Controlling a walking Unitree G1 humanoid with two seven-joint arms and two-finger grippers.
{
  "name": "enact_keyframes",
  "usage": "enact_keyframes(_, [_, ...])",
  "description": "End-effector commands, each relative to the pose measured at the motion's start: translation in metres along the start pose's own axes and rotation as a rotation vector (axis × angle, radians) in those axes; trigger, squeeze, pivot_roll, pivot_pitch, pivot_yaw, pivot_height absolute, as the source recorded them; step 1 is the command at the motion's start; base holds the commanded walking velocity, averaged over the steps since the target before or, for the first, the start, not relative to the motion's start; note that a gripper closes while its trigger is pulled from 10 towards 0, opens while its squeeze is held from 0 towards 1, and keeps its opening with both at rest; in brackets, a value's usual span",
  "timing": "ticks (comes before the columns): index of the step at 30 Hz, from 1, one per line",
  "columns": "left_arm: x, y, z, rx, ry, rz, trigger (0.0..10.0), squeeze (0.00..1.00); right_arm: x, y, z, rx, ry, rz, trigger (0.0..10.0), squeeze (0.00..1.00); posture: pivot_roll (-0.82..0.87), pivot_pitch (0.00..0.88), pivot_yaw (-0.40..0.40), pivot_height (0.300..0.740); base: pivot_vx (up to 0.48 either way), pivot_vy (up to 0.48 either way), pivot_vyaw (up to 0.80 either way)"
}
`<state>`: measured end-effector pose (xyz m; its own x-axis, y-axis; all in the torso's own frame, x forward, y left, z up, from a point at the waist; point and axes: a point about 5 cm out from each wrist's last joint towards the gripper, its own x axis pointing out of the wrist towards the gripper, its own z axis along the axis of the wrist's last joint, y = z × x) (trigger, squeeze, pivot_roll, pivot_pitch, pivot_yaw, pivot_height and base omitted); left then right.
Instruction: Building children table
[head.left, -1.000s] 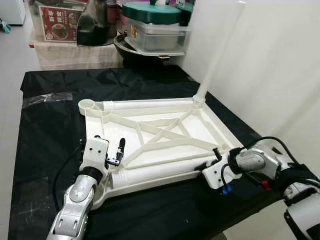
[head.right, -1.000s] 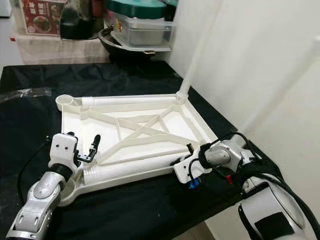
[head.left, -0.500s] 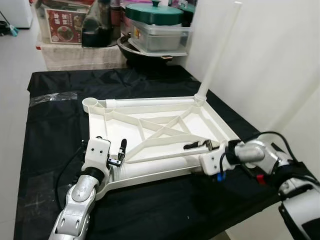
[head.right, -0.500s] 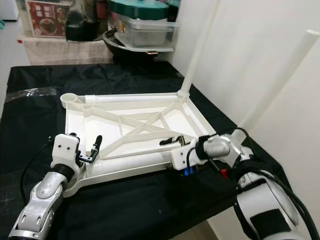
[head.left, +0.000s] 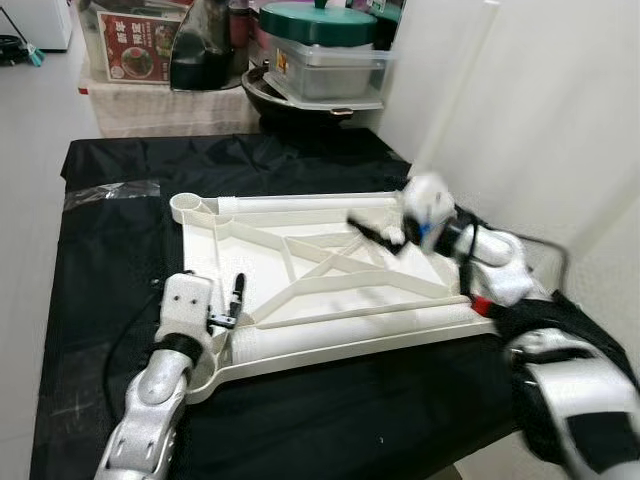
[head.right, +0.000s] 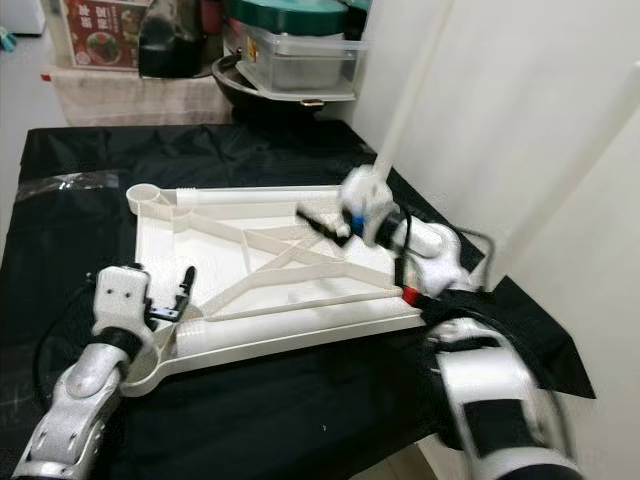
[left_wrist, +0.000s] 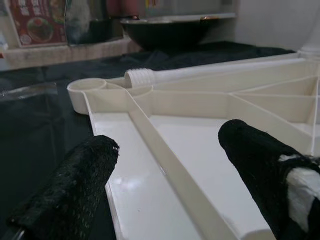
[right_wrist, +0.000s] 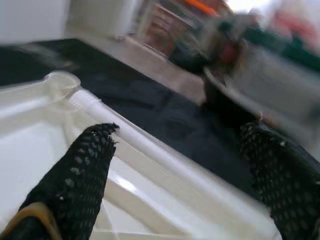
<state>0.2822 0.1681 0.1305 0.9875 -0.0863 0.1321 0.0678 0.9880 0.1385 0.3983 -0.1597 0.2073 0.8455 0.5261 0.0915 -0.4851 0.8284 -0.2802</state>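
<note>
White plastic tabletop, L gripper fingers apart over near corner, R gripper fingers apart, holding nothing.

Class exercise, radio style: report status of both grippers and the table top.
Left gripper open at tabletop's near corner. Right gripper open, over far corner by upright leg. Second leg lies along far edge.

Head pair high over the near edge, two wrist cameras low over the white tabletop panel.

Both eye views look forward and down across the panel from its near side, the right eye set slightly aside; they share the whole panel and the shelf of pots beyond it. The left wrist view sits close above the panel's near-left corner, facing its far edge. The right wrist view, blurred, hovers close above the panel's far-right part, facing the same far rail.
</note>
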Motion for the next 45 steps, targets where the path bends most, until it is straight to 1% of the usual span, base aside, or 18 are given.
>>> enact_keyframes(1, [-0.002,0.002,0.005,-0.018,-0.036,0.021,10.0,0.00,-0.002,0.003,-0.013,0.101,0.024,-0.095,10.0,0.00,0.07,0.000,-0.156,0.740,0.000,0.000,0.00])
enact_keyframes(2, [-0.002,0.002,0.005,-0.018,-0.036,0.021,10.0,0.00,-0.002,0.003,-0.013,0.101,0.024,-0.095,10.0,0.00,0.07,0.000,-0.156,0.740,0.000,0.000,0.00])
enact_keyframes(3, [-0.002,0.007,0.012,0.002,-0.073,0.063,10.0,0.00,0.001,0.012,-0.018,0.177,0.026,-0.115,10.0,0.00,0.08,0.000,-0.154,0.740,0.000,0.000,0.00])
enact_keyframes(4, [-0.002,0.007,0.012,0.002,-0.073,0.063,10.0,0.00,0.001,0.012,-0.018,0.177,0.026,-0.115,10.0,0.00,0.08,0.000,-0.154,0.740,0.000,0.000,0.00])
enact_keyframes(5, [-0.003,0.012,0.020,0.021,-0.110,0.098,10.0,0.00,0.004,0.023,-0.026,0.285,0.040,-0.137,10.0,0.00,0.08,0.000,-0.151,0.740,0.000,0.000,0.00])
enact_keyframes(6, [-0.003,0.012,0.020,0.021,-0.110,0.098,10.0,0.00,0.004,0.023,-0.026,0.285,0.040,-0.137,10.0,0.00,0.08,0.000,-0.151,0.740,0.000,0.000,0.00])
enact_keyframes(7, [-0.004,0.015,0.025,0.037,-0.132,0.114,10.0,0.00,0.005,0.032,-0.032,0.382,0.059,-0.167,10.0,0.00,0.09,0.000,-0.157,0.740,0.000,0.000,0.00])
enact_keyframes(8, [-0.004,0.015,0.025,0.037,-0.132,0.114,10.0,0.00,0.005,0.032,-0.032,0.382,0.059,-0.167,10.0,0.00,0.09,0.000,-0.157,0.740,0.000,0.000,0.00])
enact_keyframes(9, [-0.007,0.017,0.028,0.056,-0.145,0.116,10.0,0.00,0.006,0.040,-0.036,0.440,0.067,-0.196,10.0,0.00,0.09,0.000,-0.159,0.740,0.000,0.000,0.00])
enact_keyframes(10, [-0.011,0.017,0.029,0.063,-0.146,0.111,10.0,0.00,0.004,0.043,-0.034,0.446,0.029,-0.233,10.0,0.00,0.10,0.000,-0.162,0.740,0.000,0.000,0.00])
enact_keyframes(14, [-0.014,0.017,0.029,0.068,-0.145,0.108,10.0,0.00,0.002,0.045,-0.030,0.444,-0.004,-0.245,10.0,0.00,0.10,0.000,-0.162,0.740,0.000,0.000,0.00])
enact_keyframes(15, [-0.021,0.017,0.030,0.076,-0.146,0.103,10.0,0.00,-0.001,0.045,-0.021,0.391,-0.062,-0.267,10.0,0.00,0.10,0.000,-0.158,0.740,0.000,0.000,0.00])
enact_keyframes(18, [-0.025,0.016,0.032,0.081,-0.147,0.100,10.0,0.00,-0.003,0.045,-0.014,0.355,-0.100,-0.280,10.0,0.00,0.10,0.000,-0.158,0.740,0.000,0.000,0.00])
enact_keyframes(19, [-0.031,0.016,0.034,0.086,-0.148,0.097,10.0,0.00,-0.007,0.045,-0.007,0.298,-0.148,-0.302,10.0,0.00,0.10,0.000,-0.157,0.740,0.000,0.000,0.00])
enact_keyframes(20, [-0.031,0.016,0.034,0.086,-0.148,0.097,10.0,0.00,-0.007,0.045,-0.007,0.298,-0.148,-0.302,10.0,0.00,0.10,0.000,-0.157,0.740,0.000,0.000,0.00])
enact_keyframes(23, [-0.044,0.020,0.035,0.094,-0.134,0.129,10.0,0.00,-0.014,0.046,0.006,0.222,-0.226,-0.338,10.0,0.00,0.11,0.000,-0.161,0.740,0.000,0.000,0.00])
enact_keyframes(31, [-0.046,0.022,0.035,0.096,-0.126,0.140,10.0,0.00,-0.013,0.052,0.011,0.262,-0.229,-0.334,10.0,0.00,0.12,0.000,-0.163,0.740,0.000,0.077,0.00])
enact_keyframes(45, [-0.048,0.018,0.037,0.086,-0.112,0.123,10.0,0.00,-0.015,0.059,0.012,0.278,-0.175,-0.342,10.0,0.00,0.12,0.000,-0.163,0.740,0.000,0.473,0.00])
